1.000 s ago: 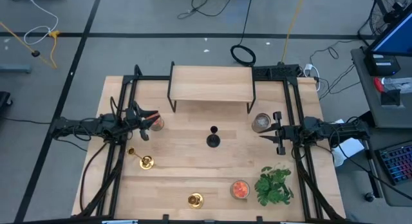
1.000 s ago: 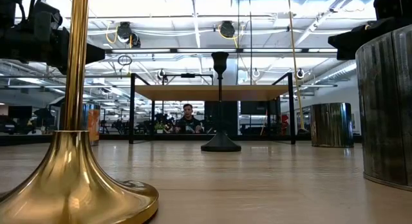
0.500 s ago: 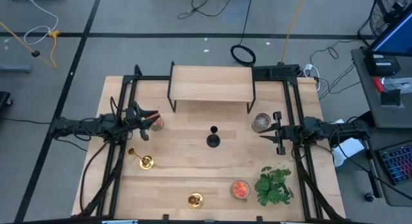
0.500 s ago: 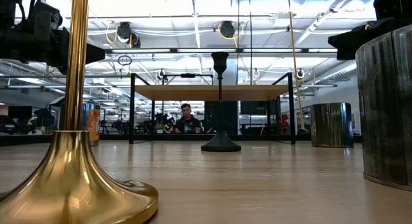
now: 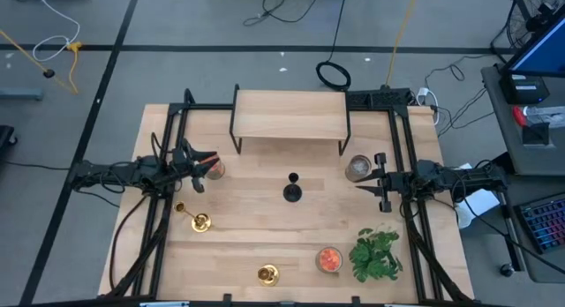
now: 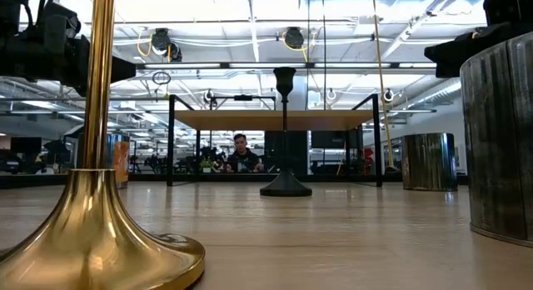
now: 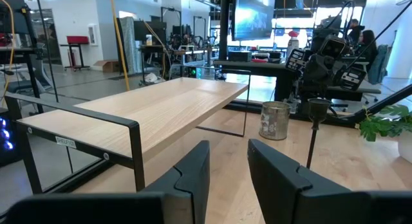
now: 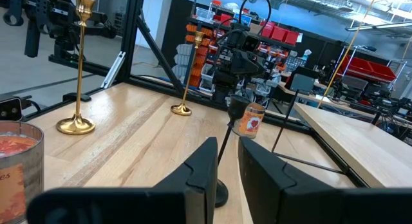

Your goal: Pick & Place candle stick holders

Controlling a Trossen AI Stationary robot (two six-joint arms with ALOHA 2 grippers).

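Note:
The black candle stick holder (image 5: 292,189) stands on its round base at the table's middle; it also shows in the low view (image 6: 285,132), the left wrist view (image 7: 313,130) and the right wrist view (image 8: 226,143). One gold holder (image 5: 199,221) stands near the left side, another (image 5: 267,273) at the near edge, close up in the low view (image 6: 96,198). My left gripper (image 5: 205,162) hovers at the left, open and empty (image 7: 228,172). My right gripper (image 5: 364,183) hovers at the right, slightly open and empty (image 8: 228,161), pointing at the black holder.
A wooden riser shelf (image 5: 290,114) stands at the far middle. Glass jars stand by my left gripper (image 5: 214,169), by my right gripper (image 5: 357,168) and near the front (image 5: 328,259). A leafy plant (image 5: 376,253) is at the near right. A person (image 6: 241,152) sits beyond the table.

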